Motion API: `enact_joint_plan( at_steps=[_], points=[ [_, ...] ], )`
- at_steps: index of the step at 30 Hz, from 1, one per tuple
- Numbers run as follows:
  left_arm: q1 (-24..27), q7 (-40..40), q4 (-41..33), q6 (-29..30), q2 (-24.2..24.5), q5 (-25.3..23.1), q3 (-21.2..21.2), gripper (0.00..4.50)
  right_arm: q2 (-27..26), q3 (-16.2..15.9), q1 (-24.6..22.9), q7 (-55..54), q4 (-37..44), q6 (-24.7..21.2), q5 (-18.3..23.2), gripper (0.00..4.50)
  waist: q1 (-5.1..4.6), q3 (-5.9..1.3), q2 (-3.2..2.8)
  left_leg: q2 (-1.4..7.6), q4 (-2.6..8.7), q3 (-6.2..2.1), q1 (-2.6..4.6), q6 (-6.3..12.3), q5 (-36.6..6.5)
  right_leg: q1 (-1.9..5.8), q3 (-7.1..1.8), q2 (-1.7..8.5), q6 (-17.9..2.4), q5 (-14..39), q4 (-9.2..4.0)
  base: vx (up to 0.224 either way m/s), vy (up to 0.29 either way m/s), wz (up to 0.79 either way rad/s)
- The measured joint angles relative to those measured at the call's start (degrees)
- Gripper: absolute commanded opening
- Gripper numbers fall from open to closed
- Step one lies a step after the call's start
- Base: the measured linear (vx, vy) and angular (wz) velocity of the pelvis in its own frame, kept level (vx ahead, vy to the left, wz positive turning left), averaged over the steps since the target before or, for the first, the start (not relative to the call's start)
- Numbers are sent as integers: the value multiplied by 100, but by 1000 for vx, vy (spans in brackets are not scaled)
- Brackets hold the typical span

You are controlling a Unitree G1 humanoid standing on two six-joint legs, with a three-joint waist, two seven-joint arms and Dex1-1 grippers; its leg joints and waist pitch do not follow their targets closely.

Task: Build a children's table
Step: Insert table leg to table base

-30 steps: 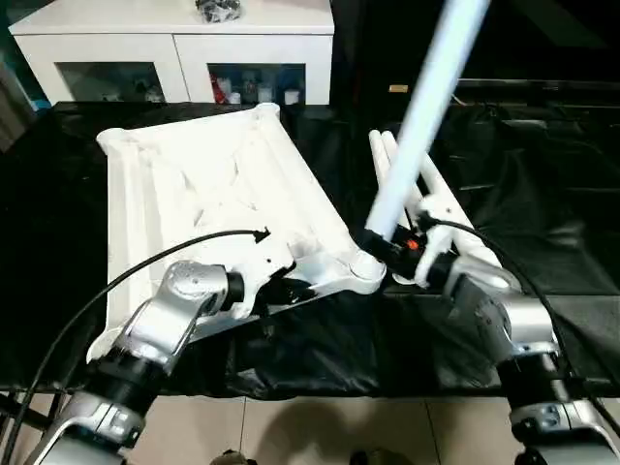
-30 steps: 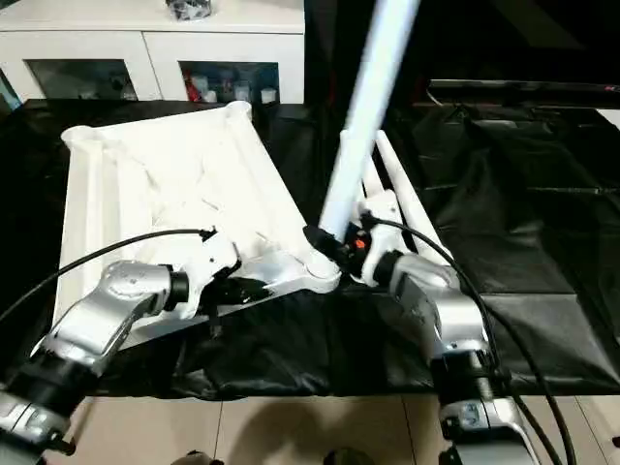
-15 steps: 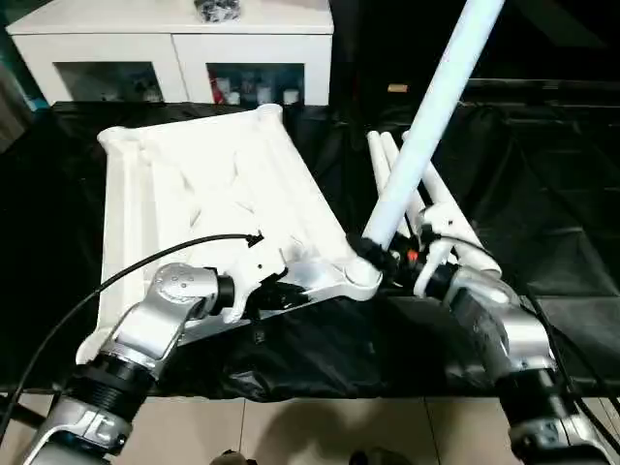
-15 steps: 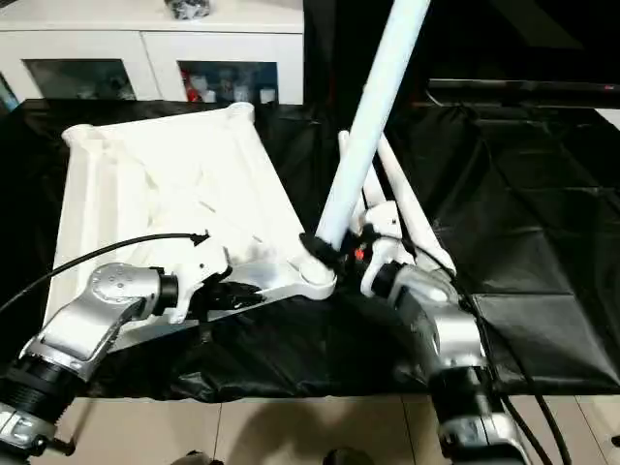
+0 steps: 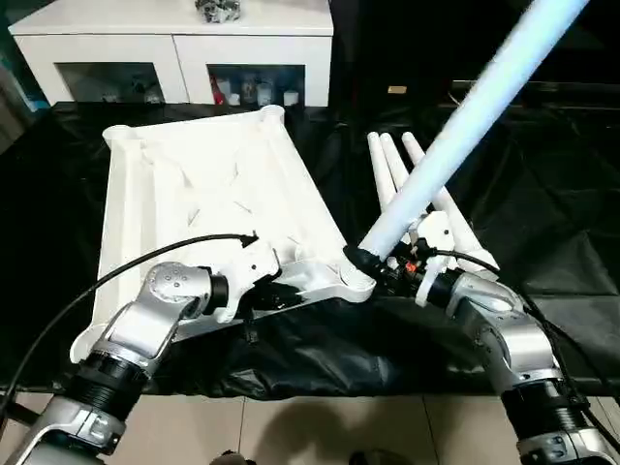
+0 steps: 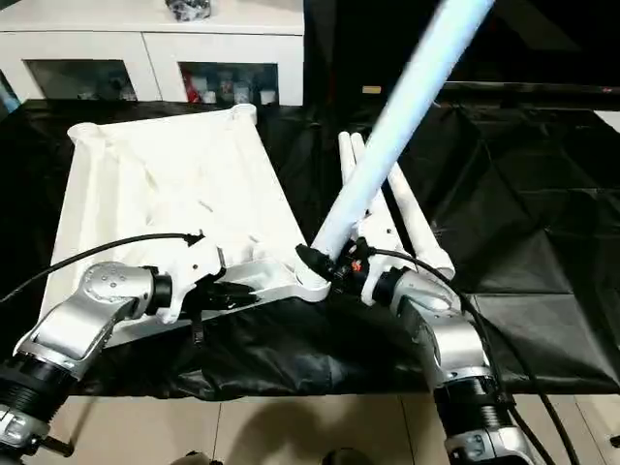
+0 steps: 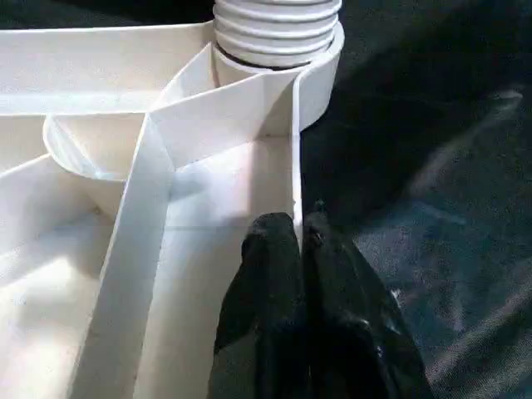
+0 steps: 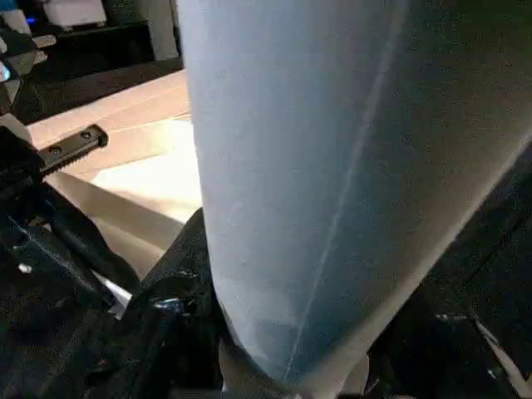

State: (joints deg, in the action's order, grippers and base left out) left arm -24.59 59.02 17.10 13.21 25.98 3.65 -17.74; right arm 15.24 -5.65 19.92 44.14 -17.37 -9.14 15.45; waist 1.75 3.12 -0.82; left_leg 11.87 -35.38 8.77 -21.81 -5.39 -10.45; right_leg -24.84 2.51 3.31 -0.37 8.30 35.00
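Smooth white tubular leg [image 5: 465, 121] clamped in right gripper [image 5: 373, 266] at ribbed plastic tabletop [image 5: 208, 208] (round corner socket [image 5: 356, 283]). Left gripper [image 7: 301, 237] pinched on tabletop's thin edge wall.

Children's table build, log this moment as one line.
left gripper: shut on white ribbed plastic tabletop wall | right gripper: holds long white tubular leg tilted at near corner socket

One tabletop [image 5: 208, 199], seemingly four legs [image 5: 465, 126]

Head pair downward over tabletop [image 5: 203, 194]; wrist views close, perhaps cropped.
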Motion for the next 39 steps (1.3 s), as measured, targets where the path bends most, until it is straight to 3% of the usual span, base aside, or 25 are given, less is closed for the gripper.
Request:
enact_joint_plan(
  at_steps=[10,19,39],
  points=[
    [-16,-56,74,-11,16,-17,1,0,127,-418,578,240,-455,53,-425,190,-61,-9,14,-1,0,0,3,0,0,2,1,0,0,0,1,0,0,0],
    [-24,59,76,-11,84,-28,0,0,194,-566,972,736,-918,91,-503,190,-136,-37,62,0,0,-2,15,0,0,3,2,0,0,0,0,0,0,0],
    [-209,1007,244,-343,578,13,-15,0,360,-819,1072,2033,-1118,792,-492,190,-66,18,92,-2,91,6,48,-1,-1,1,4,-1,-4,26,-17,0,0,0]
  ],
)
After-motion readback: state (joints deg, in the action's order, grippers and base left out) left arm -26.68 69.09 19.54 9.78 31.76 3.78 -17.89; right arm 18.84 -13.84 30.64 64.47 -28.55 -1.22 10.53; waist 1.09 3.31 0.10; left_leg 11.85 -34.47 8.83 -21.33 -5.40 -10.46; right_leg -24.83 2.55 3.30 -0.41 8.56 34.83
